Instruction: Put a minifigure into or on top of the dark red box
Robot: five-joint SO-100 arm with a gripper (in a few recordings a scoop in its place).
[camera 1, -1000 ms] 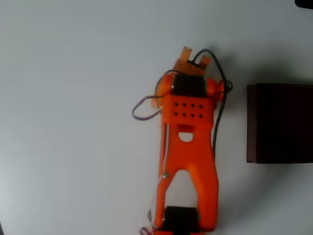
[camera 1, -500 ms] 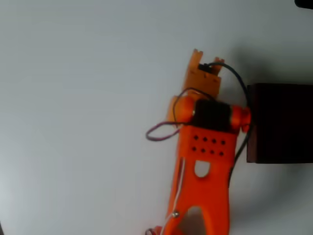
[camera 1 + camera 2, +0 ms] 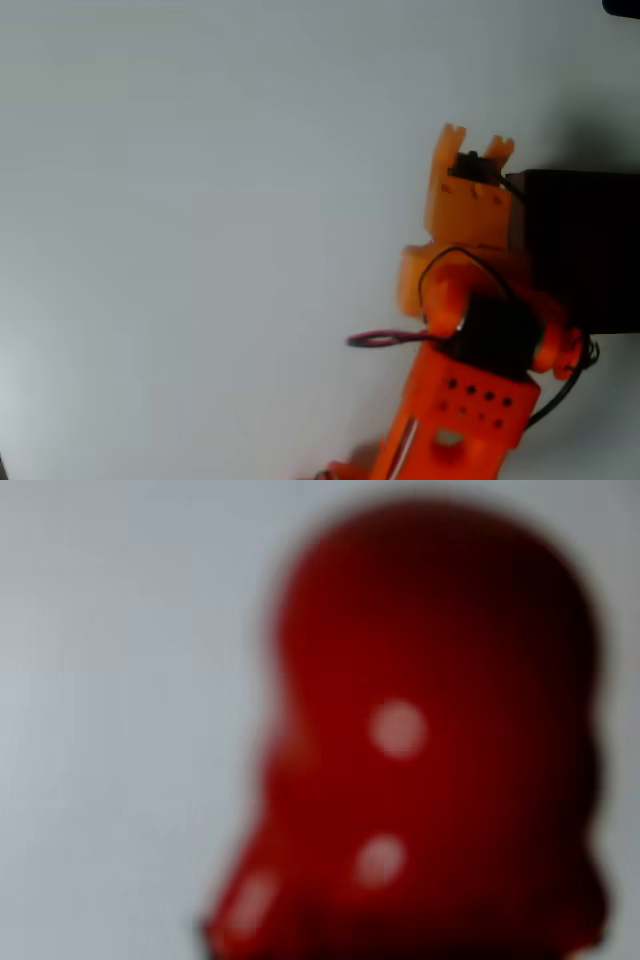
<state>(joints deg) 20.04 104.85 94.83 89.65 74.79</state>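
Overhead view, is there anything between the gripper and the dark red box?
Nothing shows between them. In the overhead view the gripper sits right at the left wall of the dark red box, with no bare table between.

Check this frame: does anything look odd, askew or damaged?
Nothing looks damaged or spilled. One oddity: the wrist view is badly blurred, with a red shape, likely the minifigure, close to the lens. Overhead, the gripper sits beside the dark red box.

Overhead view: looking straight down on the white table (image 3: pixel 200 200), far enough to take in the orange arm (image 3: pixel 470 400) and the dark red box (image 3: pixel 580 250) at right. Wrist view: extremely near a blurred red shape (image 3: pixel 430 740), white surface behind.
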